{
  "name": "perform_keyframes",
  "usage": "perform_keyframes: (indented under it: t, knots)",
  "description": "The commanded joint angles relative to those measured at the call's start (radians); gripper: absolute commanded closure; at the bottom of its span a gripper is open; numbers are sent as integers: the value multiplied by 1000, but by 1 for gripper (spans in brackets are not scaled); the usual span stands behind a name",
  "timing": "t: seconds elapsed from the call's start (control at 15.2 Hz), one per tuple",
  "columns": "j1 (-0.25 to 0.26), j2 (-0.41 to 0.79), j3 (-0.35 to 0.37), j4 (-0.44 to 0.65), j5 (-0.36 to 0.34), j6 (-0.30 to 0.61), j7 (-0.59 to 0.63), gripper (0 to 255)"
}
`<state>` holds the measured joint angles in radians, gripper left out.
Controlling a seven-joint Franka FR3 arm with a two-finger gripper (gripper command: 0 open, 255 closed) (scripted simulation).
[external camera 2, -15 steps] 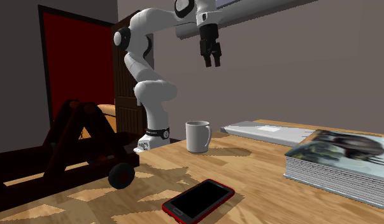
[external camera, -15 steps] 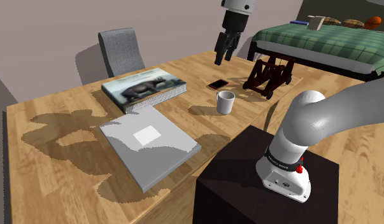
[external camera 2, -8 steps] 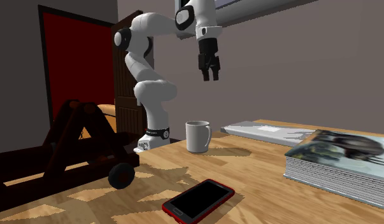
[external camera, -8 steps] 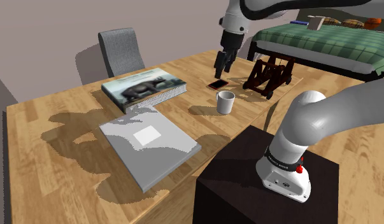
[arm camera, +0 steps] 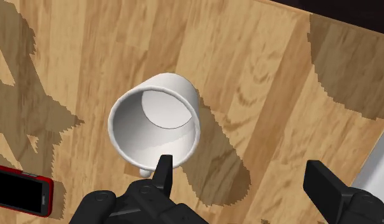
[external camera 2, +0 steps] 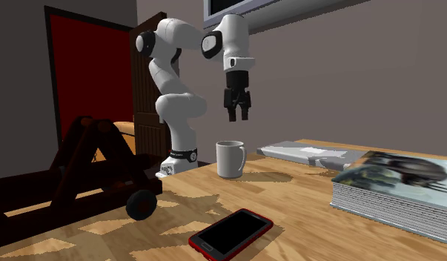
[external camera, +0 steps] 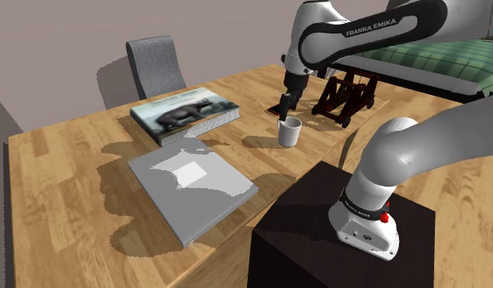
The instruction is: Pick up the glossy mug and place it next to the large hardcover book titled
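Observation:
A white glossy mug (external camera: 289,131) (external camera 2: 230,159) stands upright on the wooden table (external camera: 81,164), its handle turned toward the second exterior view's right. My gripper (external camera: 284,110) (external camera 2: 237,116) hangs open a short way above it, touching nothing. In the wrist view the mug (arm camera: 155,124) lies off to one side of the gripper (arm camera: 241,170), with one fingertip (arm camera: 163,167) over its rim and bare wood between the fingers. The thick hardcover book (external camera: 183,113) (external camera 2: 398,185), with an animal picture on its cover, lies further along the table toward the chair.
A flat grey book (external camera: 191,186) (external camera 2: 310,153) lies near the stand (external camera: 342,237). A red-cased phone (external camera 2: 233,233) (arm camera: 18,191) and a dark wooden wheeled model (external camera: 347,94) (external camera 2: 81,170) sit close to the mug. A grey chair (external camera: 157,65) and a green bed (external camera: 432,53) stand beyond the table.
The arm has swung down and the open gripper has dropped from high over the phone to just above the mug. The mug and the books have not moved.

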<state>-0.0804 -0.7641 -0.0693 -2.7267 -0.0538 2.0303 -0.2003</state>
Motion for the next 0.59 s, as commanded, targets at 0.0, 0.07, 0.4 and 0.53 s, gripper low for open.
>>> perform_keyframes:
  t: [0.0,0.07,0.4,0.53]
  knots:
    - [-13,44,-2,-39,-26,82,-3,0]
    - [-23,65,-7,-56,-42,119,-8,0]
    - [-48,143,-20,-108,-79,246,-15,0]
    - [-50,166,-22,-122,-83,284,-14,0]
